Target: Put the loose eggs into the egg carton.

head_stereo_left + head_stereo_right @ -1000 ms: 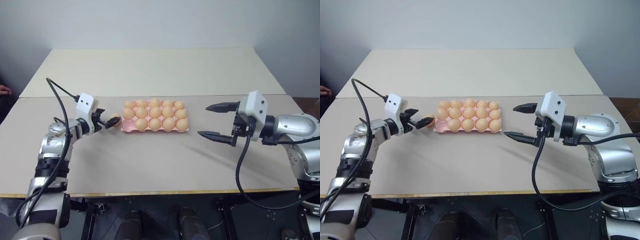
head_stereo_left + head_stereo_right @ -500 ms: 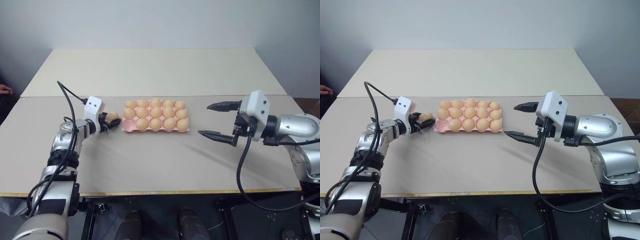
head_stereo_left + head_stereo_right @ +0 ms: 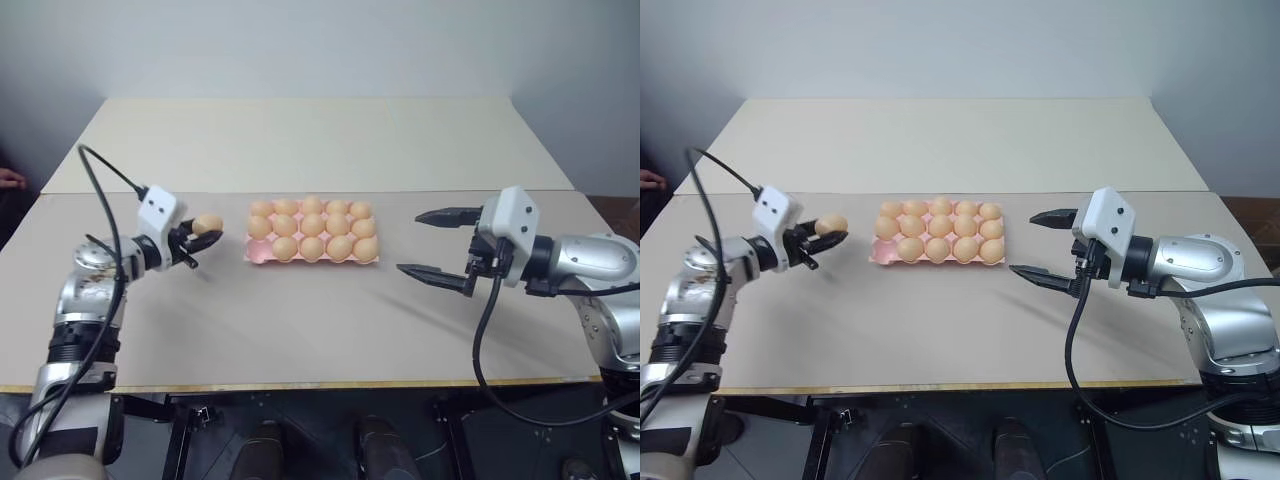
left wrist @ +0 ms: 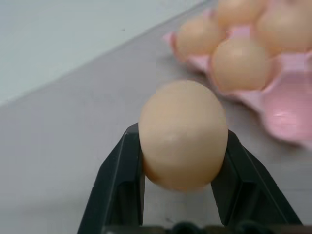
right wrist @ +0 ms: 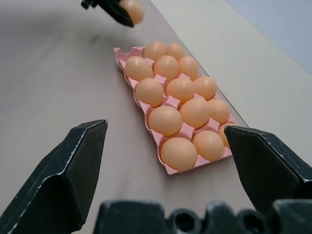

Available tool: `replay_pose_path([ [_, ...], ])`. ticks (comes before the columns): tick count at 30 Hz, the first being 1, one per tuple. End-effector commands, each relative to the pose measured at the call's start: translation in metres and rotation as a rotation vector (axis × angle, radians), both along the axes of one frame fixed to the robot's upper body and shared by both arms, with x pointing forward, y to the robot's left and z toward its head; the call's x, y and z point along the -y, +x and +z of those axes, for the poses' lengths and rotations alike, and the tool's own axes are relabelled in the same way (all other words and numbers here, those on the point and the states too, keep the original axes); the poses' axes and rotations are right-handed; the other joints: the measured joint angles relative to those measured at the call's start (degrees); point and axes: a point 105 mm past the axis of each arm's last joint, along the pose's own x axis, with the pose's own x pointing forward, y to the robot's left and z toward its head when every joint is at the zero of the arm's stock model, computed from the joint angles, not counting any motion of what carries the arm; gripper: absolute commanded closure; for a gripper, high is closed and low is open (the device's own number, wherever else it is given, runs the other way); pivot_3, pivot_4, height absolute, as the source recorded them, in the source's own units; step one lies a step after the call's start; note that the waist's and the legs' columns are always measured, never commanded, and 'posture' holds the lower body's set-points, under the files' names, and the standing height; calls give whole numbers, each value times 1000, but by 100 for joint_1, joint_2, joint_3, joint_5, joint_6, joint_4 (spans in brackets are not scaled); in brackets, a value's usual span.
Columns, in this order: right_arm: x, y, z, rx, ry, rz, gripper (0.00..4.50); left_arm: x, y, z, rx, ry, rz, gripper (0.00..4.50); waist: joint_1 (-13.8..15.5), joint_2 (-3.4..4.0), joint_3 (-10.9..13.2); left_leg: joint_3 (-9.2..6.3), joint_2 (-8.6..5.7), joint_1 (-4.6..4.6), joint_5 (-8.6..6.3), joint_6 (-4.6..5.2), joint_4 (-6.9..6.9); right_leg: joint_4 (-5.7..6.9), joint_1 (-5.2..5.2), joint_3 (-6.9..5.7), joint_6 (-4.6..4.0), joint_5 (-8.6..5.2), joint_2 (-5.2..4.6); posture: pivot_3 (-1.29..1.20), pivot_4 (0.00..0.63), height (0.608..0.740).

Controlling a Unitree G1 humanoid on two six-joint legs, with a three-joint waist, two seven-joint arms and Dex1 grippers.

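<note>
My left gripper is shut on one loose egg, a plain tan-orange one, and holds it above the table a little to the left of the egg carton. The carton is a flat pink tray that lies mid-table and is filled with several eggs alike. Its front-left cup is bare pink. To the right of the carton my right gripper hovers above the table, open, with nothing between its black fingers.
The beige table is made of two tops with a seam running across behind the carton. Its front edge lies close to me. A person's hand shows at the far left edge.
My left gripper has shut on the egg that lay beside the carton's left end, lifted it off the table and drawn it back to the left. The right arm has not moved.
</note>
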Motion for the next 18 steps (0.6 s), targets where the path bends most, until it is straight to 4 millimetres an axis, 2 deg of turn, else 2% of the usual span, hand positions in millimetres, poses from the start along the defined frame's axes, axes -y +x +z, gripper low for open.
replay_pose_path([
  [1,-2,-3,12,58,8,10,0,30,-13,16,31,-21,-164,2893,35,0,0,0,-2,3,0,0,0,-2,4,0,1,0,-2,0,150,740],
  [5,-3,-4,12,60,8,10,0,49,-9,6,14,11,-203,2893,44,0,0,1,-3,2,0,1,0,-3,3,1,2,0,0,0,150,740],
  [8,-1,-6,13,60,5,2,0,53,-4,-5,-17,58,-204,2893,24,0,0,1,-2,0,0,1,0,-2,1,1,2,0,1,0,150,740],
  [11,0,-7,13,59,5,-6,0,55,-3,-9,-36,80,-220,2107,-15,0,0,1,0,0,-1,1,-1,-2,-1,1,1,0,4,0,150,740],
  [14,1,-7,12,59,7,-13,0,57,-4,-10,-46,76,-243,1110,-28,0,0,1,0,0,-1,1,-1,-2,-1,1,2,0,3,0,150,740],
  [17,1,-7,12,61,11,-21,0,57,-5,-2,-26,51,-256,127,-29,0,0,1,0,0,-1,1,0,-1,-1,1,1,0,3,0,150,740],
  [18,1,-7,13,61,12,-21,0,56,-6,3,-19,36,-254,11,-30,0,0,1,0,0,-1,1,0,-1,-1,1,1,1,4,0,150,740],
])
